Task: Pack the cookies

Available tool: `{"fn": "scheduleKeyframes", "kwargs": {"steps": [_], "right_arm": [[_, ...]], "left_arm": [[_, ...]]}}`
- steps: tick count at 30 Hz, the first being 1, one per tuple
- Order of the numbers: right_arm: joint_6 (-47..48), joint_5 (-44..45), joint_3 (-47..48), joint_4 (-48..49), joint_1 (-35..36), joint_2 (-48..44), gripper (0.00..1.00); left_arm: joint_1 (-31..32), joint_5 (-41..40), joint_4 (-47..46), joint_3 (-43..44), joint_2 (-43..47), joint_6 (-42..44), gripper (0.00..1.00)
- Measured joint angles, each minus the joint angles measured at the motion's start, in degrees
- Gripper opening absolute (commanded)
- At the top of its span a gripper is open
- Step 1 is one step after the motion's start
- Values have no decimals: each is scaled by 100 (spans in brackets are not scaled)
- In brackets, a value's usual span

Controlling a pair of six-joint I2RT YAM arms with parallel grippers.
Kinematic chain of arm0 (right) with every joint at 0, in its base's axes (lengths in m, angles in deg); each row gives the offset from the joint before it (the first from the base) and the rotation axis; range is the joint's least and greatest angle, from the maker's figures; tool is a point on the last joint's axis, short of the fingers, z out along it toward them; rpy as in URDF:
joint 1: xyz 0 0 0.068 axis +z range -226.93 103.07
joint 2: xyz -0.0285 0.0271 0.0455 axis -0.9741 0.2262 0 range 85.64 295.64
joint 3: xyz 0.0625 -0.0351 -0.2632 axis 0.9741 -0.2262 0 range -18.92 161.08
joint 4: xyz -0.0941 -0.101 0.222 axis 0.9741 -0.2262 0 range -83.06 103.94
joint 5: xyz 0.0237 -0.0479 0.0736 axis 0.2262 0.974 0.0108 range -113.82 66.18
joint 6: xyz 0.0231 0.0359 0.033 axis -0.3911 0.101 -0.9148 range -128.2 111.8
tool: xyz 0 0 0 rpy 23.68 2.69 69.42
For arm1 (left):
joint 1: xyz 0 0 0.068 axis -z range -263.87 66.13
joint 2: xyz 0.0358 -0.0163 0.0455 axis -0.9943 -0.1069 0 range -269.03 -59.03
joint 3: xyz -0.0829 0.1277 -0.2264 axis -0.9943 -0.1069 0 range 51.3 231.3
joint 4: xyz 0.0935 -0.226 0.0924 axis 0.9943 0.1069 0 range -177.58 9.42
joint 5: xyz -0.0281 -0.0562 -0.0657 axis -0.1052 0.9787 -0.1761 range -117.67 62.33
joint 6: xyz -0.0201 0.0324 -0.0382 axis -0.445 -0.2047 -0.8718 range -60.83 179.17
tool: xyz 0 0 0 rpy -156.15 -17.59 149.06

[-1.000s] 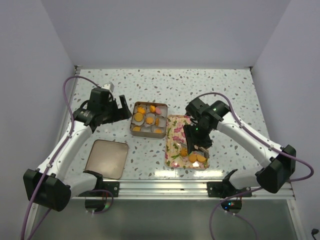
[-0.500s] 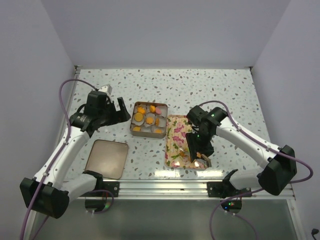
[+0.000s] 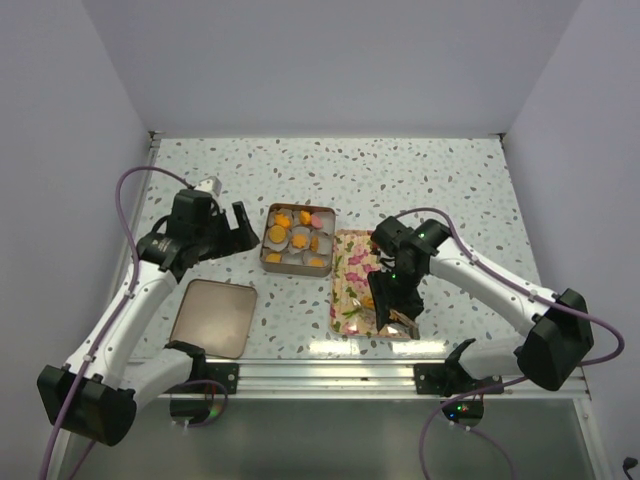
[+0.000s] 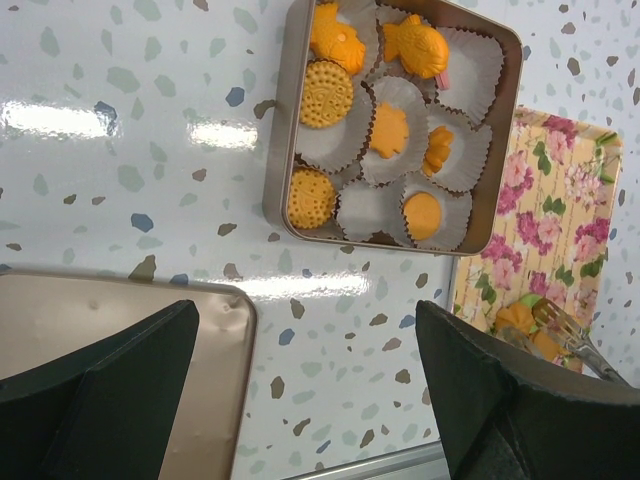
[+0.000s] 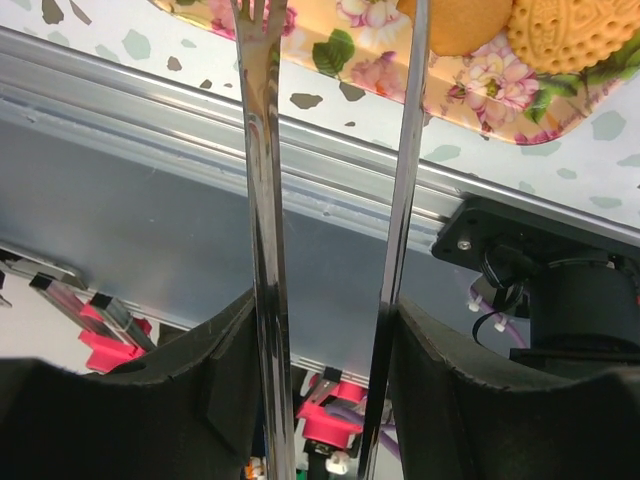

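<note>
Several orange cookies (image 4: 327,92) lie in white paper cups inside a square metal tin (image 3: 264,255); one pink cookie (image 3: 318,217) sits at its far right. More orange cookies (image 5: 565,35) lie at the near end of a floral tray (image 3: 350,270). My right gripper (image 3: 392,300) holds metal tongs (image 5: 265,200), whose tips reach over those tray cookies; one tong arm touches a cookie (image 5: 465,25). The tong arms stand apart. My left gripper (image 3: 235,228) is open and empty, left of the tin, above the table.
The tin's lid (image 3: 212,318) lies upside down at the near left, also in the left wrist view (image 4: 100,320). The aluminium rail (image 3: 330,372) runs along the table's near edge, just past the tray. Grey walls enclose the table.
My right gripper has lowered with the tongs toward the near end of the floral tray and now covers the cookies there. My left arm has drifted slightly toward the near edge.
</note>
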Motion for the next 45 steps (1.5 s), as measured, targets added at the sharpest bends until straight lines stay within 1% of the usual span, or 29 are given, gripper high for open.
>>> {"fn": "scheduleKeyframes", "kwargs": {"steps": [4, 12, 19, 23, 33, 36, 38, 41, 45], "right_arm": [[-35, -42, -50, 46, 11, 0, 48], [-81, -61, -76, 133, 52, 0, 31], [-92, -55, 0, 111, 79, 13, 27], [-87, -31, 487, -9, 79, 133, 27], [-28, 55, 2389, -299, 79, 848, 27], [17, 87, 2809, -308, 79, 1128, 32], [79, 103, 2892, -267, 79, 1255, 39], [177, 114, 2680, -229, 79, 1309, 44], [232, 118, 1982, -278, 79, 1283, 46]], "left_arm": [[0, -13, 2, -2, 20, 0, 95], [0, -26, 7, -7, 57, 0, 95], [0, -63, 9, -7, 70, 0, 96], [0, -81, 9, -7, 74, 0, 95], [0, -162, 52, -7, 76, 4, 96], [0, -170, 59, -4, 57, 7, 96], [0, -170, 74, 4, 22, 9, 96], [-2, -173, 90, 42, -52, 13, 96], [-2, -177, 92, 59, -94, 15, 96]]}}
